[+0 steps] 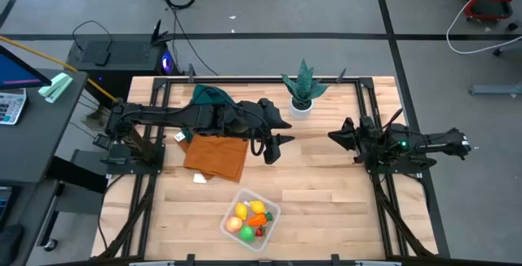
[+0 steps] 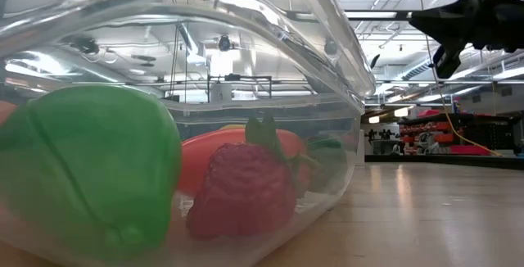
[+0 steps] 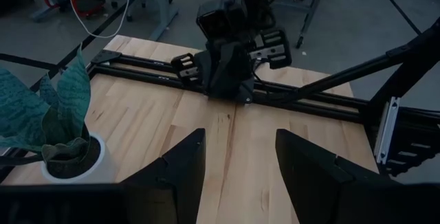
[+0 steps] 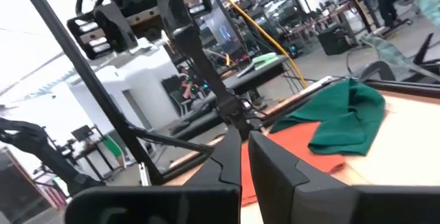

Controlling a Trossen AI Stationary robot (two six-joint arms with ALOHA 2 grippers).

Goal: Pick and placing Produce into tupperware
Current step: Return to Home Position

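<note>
The clear tupperware (image 1: 270, 201) sits near the table's near edge and holds the produce (image 1: 249, 221): yellow, orange, green and red pieces. In the low view its wall (image 2: 327, 79) fills the left two-thirds of the picture, with a green piece (image 2: 90, 169), a red berry (image 2: 246, 197) and an orange piece (image 2: 209, 156) resting on its floor. My left gripper (image 1: 272, 155) (image 3: 240, 165) hangs open over the table's middle, beyond the tupperware, touching nothing. My right gripper (image 1: 333, 135) (image 4: 244, 152) is shut and empty, raised at the table's right and pointing left.
An orange cloth (image 1: 217, 157) lies flat left of the left gripper, with a green cloth (image 1: 209, 96) bunched behind it near the far edge. A spiky potted plant (image 1: 303, 93) (image 3: 65, 148) stands far-centre. Bare wood lies between the two grippers and right of the tupperware.
</note>
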